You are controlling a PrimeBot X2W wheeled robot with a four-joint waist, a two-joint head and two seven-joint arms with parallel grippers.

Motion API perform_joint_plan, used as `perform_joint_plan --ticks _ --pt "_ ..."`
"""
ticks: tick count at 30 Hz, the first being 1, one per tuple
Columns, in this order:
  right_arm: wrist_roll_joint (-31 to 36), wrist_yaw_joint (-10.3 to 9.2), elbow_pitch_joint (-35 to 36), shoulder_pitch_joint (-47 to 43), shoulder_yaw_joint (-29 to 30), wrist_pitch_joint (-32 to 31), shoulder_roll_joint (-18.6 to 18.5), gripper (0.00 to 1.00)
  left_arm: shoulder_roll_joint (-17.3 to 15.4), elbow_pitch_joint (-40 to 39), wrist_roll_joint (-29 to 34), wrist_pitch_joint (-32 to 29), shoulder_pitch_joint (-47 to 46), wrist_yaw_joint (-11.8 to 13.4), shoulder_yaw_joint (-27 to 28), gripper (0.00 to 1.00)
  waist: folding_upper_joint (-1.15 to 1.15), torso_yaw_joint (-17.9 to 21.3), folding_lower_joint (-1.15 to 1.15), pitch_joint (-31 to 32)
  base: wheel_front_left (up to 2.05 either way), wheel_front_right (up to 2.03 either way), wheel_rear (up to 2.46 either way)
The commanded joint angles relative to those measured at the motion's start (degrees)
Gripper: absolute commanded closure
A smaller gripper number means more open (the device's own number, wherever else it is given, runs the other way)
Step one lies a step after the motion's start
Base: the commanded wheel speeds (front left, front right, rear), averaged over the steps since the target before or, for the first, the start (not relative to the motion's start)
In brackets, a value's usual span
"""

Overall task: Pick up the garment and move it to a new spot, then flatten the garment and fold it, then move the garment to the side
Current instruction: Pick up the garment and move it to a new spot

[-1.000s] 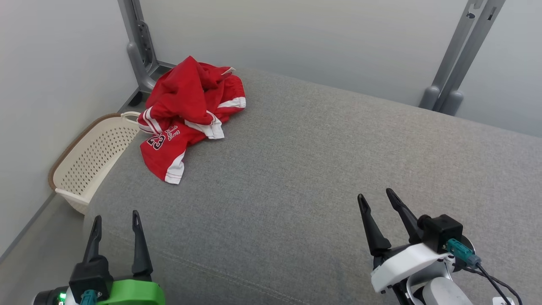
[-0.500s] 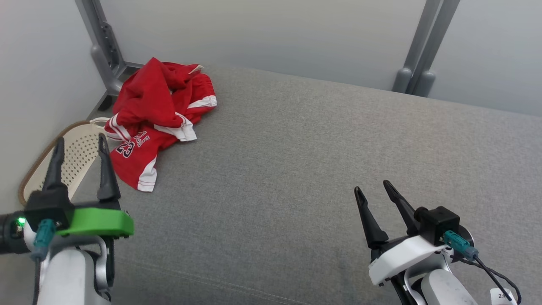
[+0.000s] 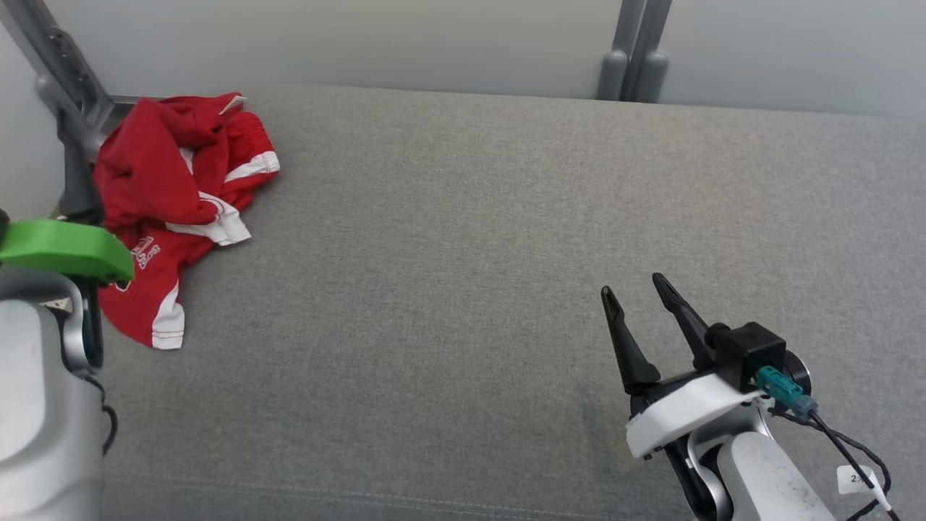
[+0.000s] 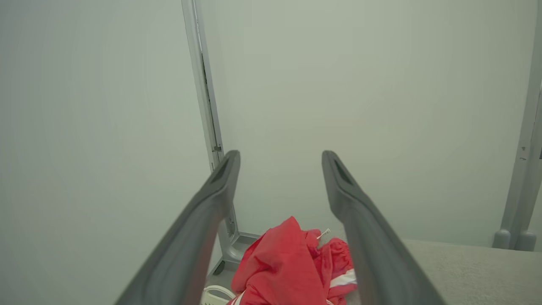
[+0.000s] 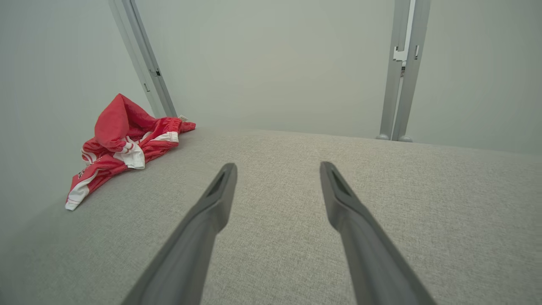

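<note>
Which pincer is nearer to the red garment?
Left. The left pincer is close by the red garment, at its left side; the right pincer is far to its right, over the grey cushion.

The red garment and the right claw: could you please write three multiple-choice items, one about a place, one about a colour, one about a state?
1. Where on the grey cushion does the garment lie?
A. At its far left corner
B. In its middle
C. At its near right edge

2. Which colour besides red does the garment carry?
A. Blue
B. White
C. Yellow

3. How is the right claw?
A. Shut on the garment
B. Shut on nothing
C. Open and empty

Answers: 1 A, the head view shows it at the cushion's far left corner. 2 B, white edges its red cloth. 3 C, its jaws stand apart over bare cushion, far from the garment.
</note>
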State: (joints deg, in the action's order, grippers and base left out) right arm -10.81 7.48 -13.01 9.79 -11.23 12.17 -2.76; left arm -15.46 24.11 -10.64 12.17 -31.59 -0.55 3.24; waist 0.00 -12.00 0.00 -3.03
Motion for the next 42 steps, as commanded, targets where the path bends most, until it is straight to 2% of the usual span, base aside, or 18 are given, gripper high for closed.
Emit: perform_joint_plan --ticks 1,7,11,22,30,34,42 --pt "0.2 0.01 0.3 0.8 -0.1 0.0 -0.2 0.0 -0.8 1.0 -0.1 -0.3 -1.8 -0.4 0.0 0.0 0.0 3.1 0.0 -3.1 0.0 0.0 0.0" --pt "0.4 0.01 1.0 2.5 -0.7 0.1 -0.2 0.0 -3.6 9.1 -1.6 -1.2 -9.6 -2.3 0.5 0.0 0.0 6.2 0.0 -6.0 0.0 0.0 0.0" --pt "0.9 0.01 1.1 3.6 -0.7 0.1 -0.2 0.0 -5.6 17.1 -2.8 -2.2 -14.9 -3.6 1.0 0.0 0.0 8.5 0.0 -7.7 0.0 0.0 0.0" --pt "1.9 0.01 2.0 5.9 -1.2 -0.5 -0.2 0.0 -9.9 33.5 -4.2 -3.8 -22.3 -5.4 0.4 0.0 0.0 12.7 0.0 -12.2 0.0 0.0 0.0" --pt "2.6 0.01 2.9 6.6 -1.1 -0.7 -0.2 0.0 -11.5 41.5 -5.2 -5.5 -24.4 -5.5 0.3 0.0 0.0 14.0 0.0 -14.8 0.0 0.0 0.0" --pt "3.0 0.01 3.3 6.8 -0.9 -0.9 -0.2 0.0 -12.2 44.8 -4.9 -6.7 -24.6 -4.5 -0.3 0.0 0.0 14.3 0.0 -16.1 0.0 0.0 0.0" --pt "3.6 0.02 4.3 7.1 -1.0 -1.6 -0.2 0.0 -12.5 47.9 -6.3 -8.2 -24.5 -3.8 0.2 0.0 0.0 14.1 0.0 -18.3 0.0 0.0 0.0"
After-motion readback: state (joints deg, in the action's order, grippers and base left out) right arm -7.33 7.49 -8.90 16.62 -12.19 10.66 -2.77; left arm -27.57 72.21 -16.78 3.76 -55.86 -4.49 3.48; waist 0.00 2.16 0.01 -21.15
